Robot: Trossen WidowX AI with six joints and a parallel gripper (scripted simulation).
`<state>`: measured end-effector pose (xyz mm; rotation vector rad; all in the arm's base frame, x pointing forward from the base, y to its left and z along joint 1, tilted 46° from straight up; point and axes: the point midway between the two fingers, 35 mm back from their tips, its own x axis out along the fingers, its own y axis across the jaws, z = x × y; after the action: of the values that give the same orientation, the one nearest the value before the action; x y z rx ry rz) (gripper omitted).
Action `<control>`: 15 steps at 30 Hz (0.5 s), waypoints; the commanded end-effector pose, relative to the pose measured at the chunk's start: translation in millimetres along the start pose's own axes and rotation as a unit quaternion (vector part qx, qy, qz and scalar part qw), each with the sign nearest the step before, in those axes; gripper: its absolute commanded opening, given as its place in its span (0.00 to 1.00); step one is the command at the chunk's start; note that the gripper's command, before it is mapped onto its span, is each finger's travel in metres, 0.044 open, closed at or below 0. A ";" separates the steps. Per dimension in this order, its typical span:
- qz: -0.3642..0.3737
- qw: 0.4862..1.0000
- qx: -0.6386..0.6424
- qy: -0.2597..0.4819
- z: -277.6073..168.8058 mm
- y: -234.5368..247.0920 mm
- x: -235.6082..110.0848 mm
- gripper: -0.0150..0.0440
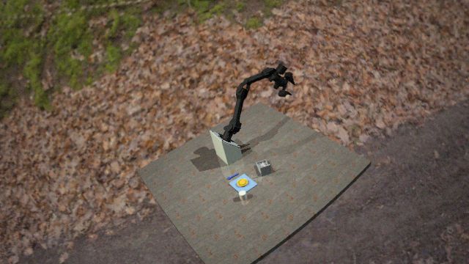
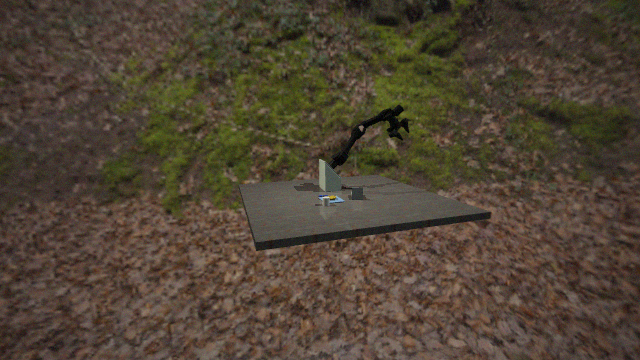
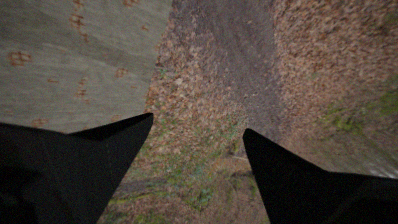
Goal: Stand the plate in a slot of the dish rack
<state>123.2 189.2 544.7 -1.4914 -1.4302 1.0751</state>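
The gripper [image 1: 286, 85] hung high beyond the table's [image 1: 315, 205] far edge, jaws spread wide, holding nothing. The yellow plate [image 1: 242, 182] lay flat on a blue mat [image 1: 250, 187], just beside the small grey dish rack [image 1: 263, 167], well apart from the gripper.

Slim black arm [image 1: 238, 106], pointed fingers

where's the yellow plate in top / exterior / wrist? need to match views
Top: yellow plate on the blue mat, centre of the table.
Exterior: plate a small yellow spot left of the dark rack.
Wrist: not in it; only open fingers over leaves.
Shared landmark: the table edge.
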 end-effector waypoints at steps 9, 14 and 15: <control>0.053 0.986 0.139 0.074 -65.3 62.2 0.2 0.93; 0.075 0.970 0.206 0.108 -93.2 96.3 -5.8 0.93; 0.075 0.969 0.207 0.110 -93.5 97.2 -5.4 0.93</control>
<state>223.6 182.3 498.2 -1.4046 -0.9730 1.1559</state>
